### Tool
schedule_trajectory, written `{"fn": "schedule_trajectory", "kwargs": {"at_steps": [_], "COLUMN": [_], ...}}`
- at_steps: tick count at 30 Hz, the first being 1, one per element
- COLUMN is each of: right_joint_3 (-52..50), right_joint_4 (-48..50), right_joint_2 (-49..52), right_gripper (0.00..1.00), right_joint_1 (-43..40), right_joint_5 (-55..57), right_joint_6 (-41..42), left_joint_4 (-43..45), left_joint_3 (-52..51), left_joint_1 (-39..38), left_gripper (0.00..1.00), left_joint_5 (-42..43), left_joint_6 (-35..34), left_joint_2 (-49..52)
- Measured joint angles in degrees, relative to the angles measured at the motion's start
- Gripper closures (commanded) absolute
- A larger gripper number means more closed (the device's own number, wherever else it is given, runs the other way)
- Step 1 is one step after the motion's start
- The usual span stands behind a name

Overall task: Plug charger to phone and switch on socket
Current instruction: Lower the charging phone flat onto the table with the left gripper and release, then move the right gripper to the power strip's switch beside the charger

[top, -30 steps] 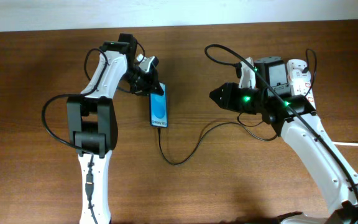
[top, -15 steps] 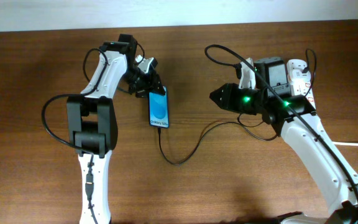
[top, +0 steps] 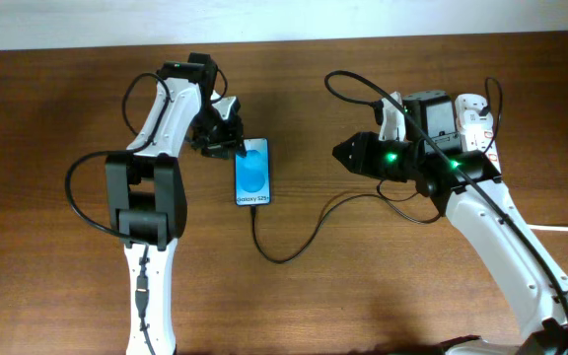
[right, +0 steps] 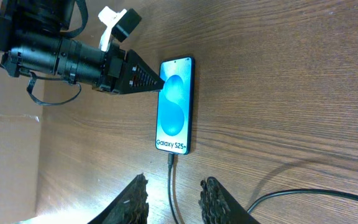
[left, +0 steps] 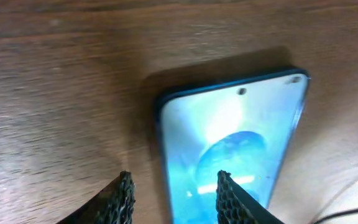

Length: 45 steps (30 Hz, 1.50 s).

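- The left hand (top: 233, 146) is left of the middle of the surface (top: 37, 197), toward the far edge. Its tip is down at the far left corner of the phone.
- In the left wrist view its two fingers (left: 123, 198) stand a narrow way apart and grip nothing. The phone's long left edge shows in the gap between them. I cannot tell whether they touch the phone.
- The phone (top: 252, 172) lies flat just left of the middle of the surface, screen up and lit bright blue. Its long sides run from the far edge toward the near edge, and the black text is at the near end.
- The charger (top: 286, 257) has its small black tip seated in the phone's near end. The thin cable runs toward the near edge, bends in a loop and climbs to the right, where it passes under the right arm.
- The right hand (top: 340, 151) is right of the middle, pointing left at the phone and well apart from it. Its fingers (right: 135, 200) are parted a little and hold nothing, and the cable shows on the wood between them.
- The socket (top: 478, 120) lies toward the far right corner, partly hidden by the right arm, with red marks on its white body. The dark block (top: 430, 111) just to its left is part of the right arm.
- A thick white cord (top: 565, 229) reaches the right edge.
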Motion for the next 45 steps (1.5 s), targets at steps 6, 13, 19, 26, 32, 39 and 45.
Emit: {"fn": "schedule_trajectory", "kwargs": {"at_steps": [6, 13, 19, 26, 32, 39, 45], "right_joint_3": [0.0, 0.11, 13.46, 33.27, 33.57, 33.75, 33.75], "right_joint_4": [-0.66, -3.61, -23.47, -41.51, -41.48, -31.3, -23.45], "right_joint_2": [0.0, 0.0, 0.55, -1.33, -0.09, 21.38, 28.92], "right_gripper": [0.68, 0.6, 0.58, 0.51, 0.41, 0.4, 0.4], "right_joint_1": [0.0, 0.0, -0.68, -18.27, -44.63, -51.43, -51.08], "right_joint_5": [0.02, 0.0, 3.13, 12.02, 13.7, 11.91, 10.01], "right_joint_6": [-1.03, -4.42, -12.9, -17.84, -20.46, -24.02, -23.5], "left_joint_4": [-8.11, -22.36, -22.56, -22.43, -22.53, -22.16, -22.08], "left_joint_3": [12.81, 43.74, 44.85, 44.15, 37.22, 37.03, 37.03], "left_joint_1": [0.0, 0.31, 0.44, 0.44, 0.44, 0.44, 0.44], "left_gripper": [0.54, 0.52, 0.27, 0.24, 0.25, 0.01, 0.01], "left_joint_5": [-9.01, -11.26, -8.98, -7.08, -6.93, -8.26, -8.26], "left_joint_6": [-1.25, -2.08, -2.8, -2.91, -0.94, 2.08, 2.08], "left_joint_2": [0.76, 0.81, -7.17, -14.29, -14.82, -14.82, -14.82]}}
